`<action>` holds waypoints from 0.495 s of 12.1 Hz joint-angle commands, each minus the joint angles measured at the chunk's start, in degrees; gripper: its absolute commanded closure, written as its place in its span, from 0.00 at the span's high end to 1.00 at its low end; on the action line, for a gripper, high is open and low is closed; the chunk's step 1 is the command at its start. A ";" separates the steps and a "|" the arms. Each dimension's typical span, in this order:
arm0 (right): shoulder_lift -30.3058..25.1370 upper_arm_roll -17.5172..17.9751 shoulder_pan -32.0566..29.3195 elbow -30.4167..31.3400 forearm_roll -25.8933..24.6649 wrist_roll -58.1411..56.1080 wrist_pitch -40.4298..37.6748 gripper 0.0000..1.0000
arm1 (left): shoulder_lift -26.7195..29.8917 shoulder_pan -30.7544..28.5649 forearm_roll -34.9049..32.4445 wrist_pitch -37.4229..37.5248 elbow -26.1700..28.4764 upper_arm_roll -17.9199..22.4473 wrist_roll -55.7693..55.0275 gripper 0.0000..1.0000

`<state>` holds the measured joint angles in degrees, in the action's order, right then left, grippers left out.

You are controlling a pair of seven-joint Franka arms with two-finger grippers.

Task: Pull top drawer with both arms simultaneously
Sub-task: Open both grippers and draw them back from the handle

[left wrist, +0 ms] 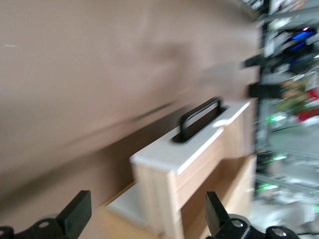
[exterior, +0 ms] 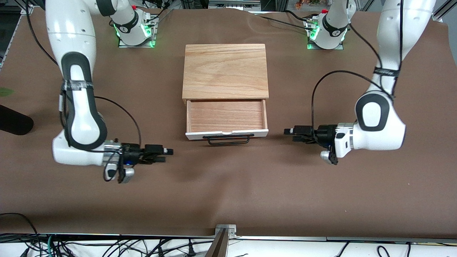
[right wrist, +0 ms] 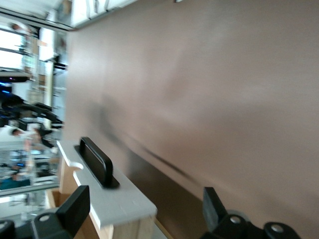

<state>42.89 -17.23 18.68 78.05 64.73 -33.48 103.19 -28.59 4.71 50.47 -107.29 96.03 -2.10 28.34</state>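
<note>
Drawer: shallow white-fronted top drawer [exterior: 227,116], black bar handle [exterior: 228,139], pulled out between both pincers
Left pincer [exterior: 290,135]: spread wide, empty, beside drawer
Right pincer [exterior: 167,155]: spread wide, empty, over brown surface [exterior: 228,192]

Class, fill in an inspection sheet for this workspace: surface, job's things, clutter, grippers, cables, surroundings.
Surface: brown table cover, slightly rippled.
Job's things: top drawer pulled out of the cabinet, nothing inside; black handle free.
Clutter: black cylinder and green leaf at the left edge.
Grippers: left gripper open, beside the drawer toward the left arm's end; right gripper open, toward the right arm's end; neither touches the handle.
Cables: black cables loop along both arms.
Surroundings: wire tangle along the table edge.
</note>
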 commanded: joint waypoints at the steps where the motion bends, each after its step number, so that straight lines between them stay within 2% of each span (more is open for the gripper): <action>1: -4.47 -2.10 0.40 1.22 -11.86 5.59 -1.67 1.00 | 9.04 0.21 -15.68 -5.36 7.65 0.25 0.05 1.00; 2: -5.87 -2.71 0.48 1.22 -16.69 8.66 -1.93 1.00 | 12.03 0.21 -20.89 -7.47 9.25 0.34 0.13 1.00; 4: -8.95 -3.33 0.57 1.22 -27.59 14.46 -1.94 1.00 | 18.01 -0.31 -28.46 -7.15 11.89 0.69 1.54 1.00; 6: -12.20 -3.16 1.36 1.31 -37.36 26.73 -2.98 1.00 | 23.72 -0.75 -36.01 -2.77 12.87 0.69 0.32 0.97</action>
<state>34.54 -20.22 18.88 78.07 33.82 -15.51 101.59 -11.87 4.42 19.99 -112.03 104.71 -1.34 28.46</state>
